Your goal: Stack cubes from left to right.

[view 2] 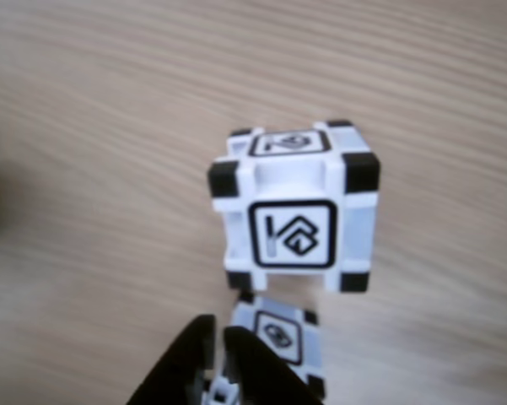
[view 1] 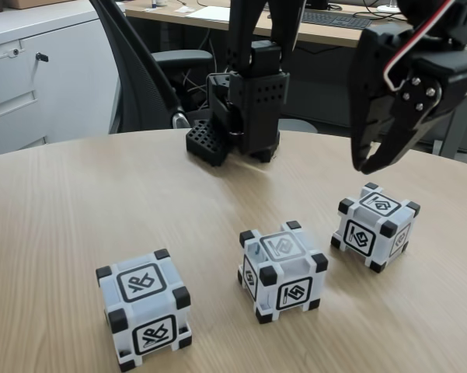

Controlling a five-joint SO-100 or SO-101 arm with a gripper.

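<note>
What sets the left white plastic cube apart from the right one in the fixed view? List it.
The left white plastic cube sits nearest the camera, far from the gripper; the right white plastic cube sits farther back, almost under that gripper. Their top glyphs differ. Both are white with black corner blocks, resting on the wooden table.

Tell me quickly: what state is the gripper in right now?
Gripper: shut, holding nothing, hanging in the air above the right-hand cube in the fixed view.

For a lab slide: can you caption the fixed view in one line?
Three cubes, left, middle and right, sit unstacked on the wooden table; the tool hovers above the right cube.
</note>
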